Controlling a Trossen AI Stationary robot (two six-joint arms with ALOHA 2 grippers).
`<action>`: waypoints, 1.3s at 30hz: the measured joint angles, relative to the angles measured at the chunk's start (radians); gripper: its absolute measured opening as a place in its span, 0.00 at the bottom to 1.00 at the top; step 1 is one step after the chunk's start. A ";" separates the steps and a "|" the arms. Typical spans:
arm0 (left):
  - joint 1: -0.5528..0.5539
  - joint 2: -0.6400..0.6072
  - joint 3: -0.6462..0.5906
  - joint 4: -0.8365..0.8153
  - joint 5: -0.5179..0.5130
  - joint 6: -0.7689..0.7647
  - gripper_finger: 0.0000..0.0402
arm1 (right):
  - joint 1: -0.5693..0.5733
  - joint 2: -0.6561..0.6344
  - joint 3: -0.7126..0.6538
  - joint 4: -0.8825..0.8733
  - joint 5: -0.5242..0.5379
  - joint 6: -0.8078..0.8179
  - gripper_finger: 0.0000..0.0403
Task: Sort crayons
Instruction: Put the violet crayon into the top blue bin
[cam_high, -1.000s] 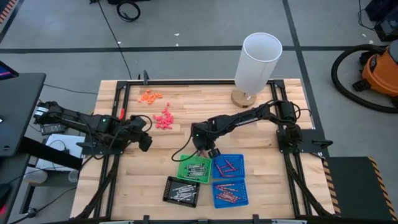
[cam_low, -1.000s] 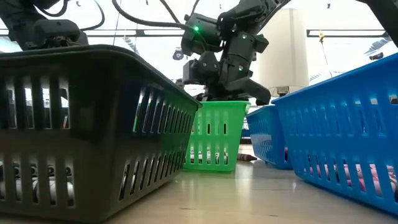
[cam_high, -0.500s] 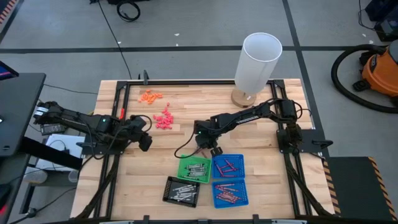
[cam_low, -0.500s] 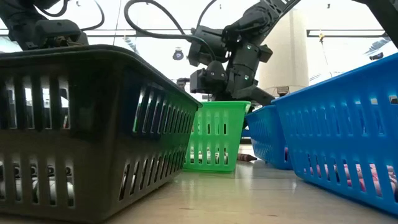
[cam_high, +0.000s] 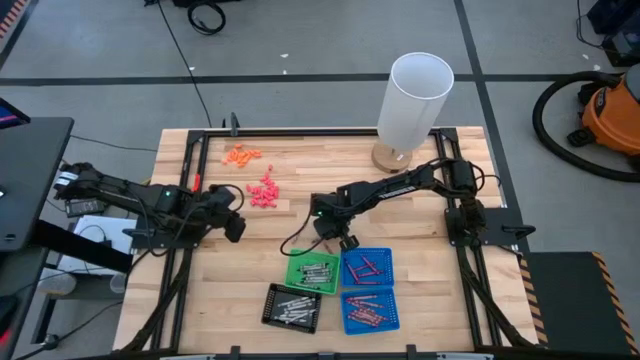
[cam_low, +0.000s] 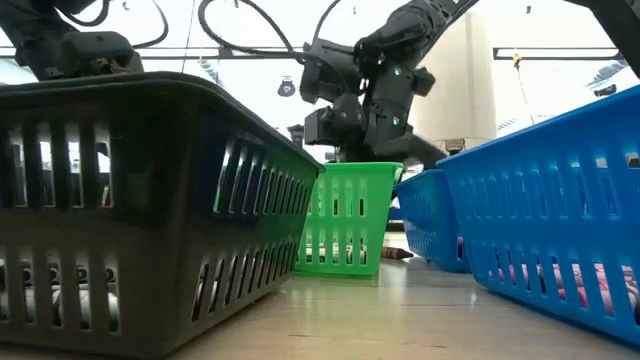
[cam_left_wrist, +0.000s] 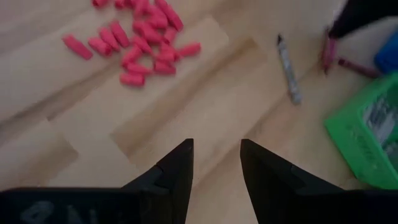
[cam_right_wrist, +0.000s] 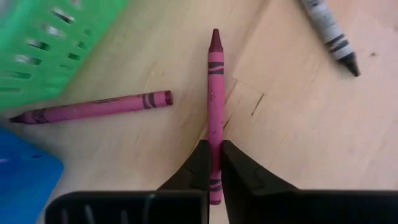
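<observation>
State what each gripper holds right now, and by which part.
The right gripper pinches a maroon crayon near its blunt end, tip pointing away, above the table beside the green basket. The left gripper is open and holds nothing.

The wooden counter (cam_high: 420, 300) carries four baskets (cam_high: 340, 288) near its front edge, loose crayons (cam_right_wrist: 93, 107), pink bits (cam_high: 263, 192), orange bits (cam_high: 240, 154).

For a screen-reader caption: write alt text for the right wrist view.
The right gripper is shut on a maroon crayon that points away from the camera, above a wooden table. A second maroon crayon lies on the table beside a green basket, and a grey crayon lies farther off.
</observation>
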 joint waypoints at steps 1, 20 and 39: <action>0.000 0.005 0.000 0.007 -0.025 -0.002 0.35 | 0.000 -0.009 0.010 -0.010 0.000 0.001 0.06; 0.000 0.257 -0.153 0.379 -0.150 -0.004 0.35 | 0.101 -0.204 0.051 -0.289 -0.196 0.350 0.08; 0.006 0.482 -0.153 0.532 -0.035 -0.082 0.36 | 0.260 -0.203 0.027 -0.565 -0.111 0.536 0.11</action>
